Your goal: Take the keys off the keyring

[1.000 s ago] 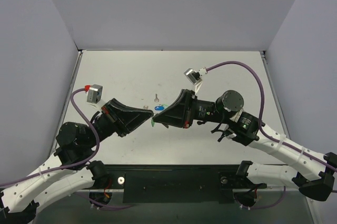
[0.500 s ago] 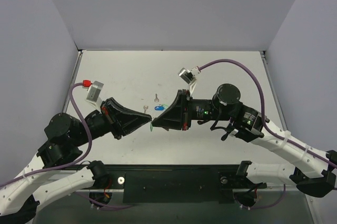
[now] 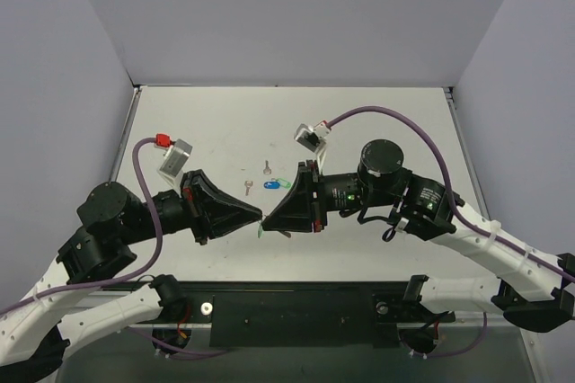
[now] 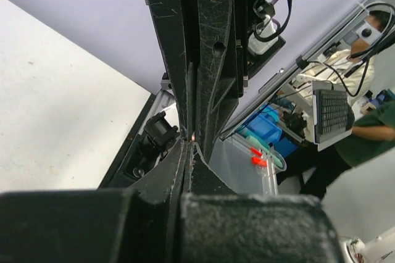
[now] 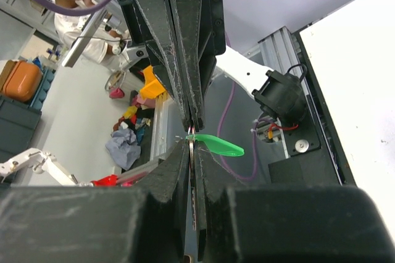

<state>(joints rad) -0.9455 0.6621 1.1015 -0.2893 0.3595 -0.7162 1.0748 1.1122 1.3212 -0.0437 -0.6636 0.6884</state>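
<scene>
The green tag (image 5: 217, 146) hangs at the keyring (image 5: 192, 141), which is pinched between left gripper (image 3: 259, 218) and right gripper (image 3: 268, 220), both clamped nearly shut, tip to tip. Just beyond that tag the blue tag (image 3: 270, 185) and bare keys (image 3: 248, 188) lie on the table (image 3: 386, 122). A twist could spring the thin keyring free of both grips. Only the right wrist view shows the keyring; overhead there's just a green speck

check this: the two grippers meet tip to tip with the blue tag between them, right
Wrong colour: between the left gripper and right gripper is the green tag, seen in the right wrist view. The blue tag lies on the table.
</scene>
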